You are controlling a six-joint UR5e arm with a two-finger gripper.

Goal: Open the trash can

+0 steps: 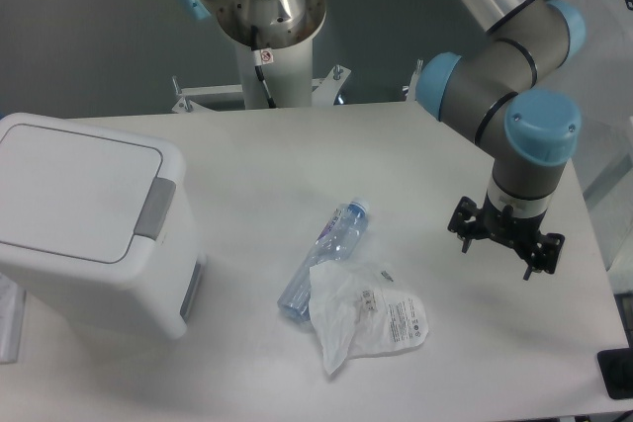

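Note:
The trash can is a large white boxy bin at the left of the table, with its flat lid down and a grey push button on its right edge. My gripper hangs over the right side of the table, far to the right of the bin and touching nothing. The fingers show spread apart below the wrist, so the jaws are open.
A clear plastic bottle with a blue cap lies near the table's middle. A crumpled white plastic bag with printed text rests against its lower end. The robot's base column stands at the back edge. A dark object sits at the right edge.

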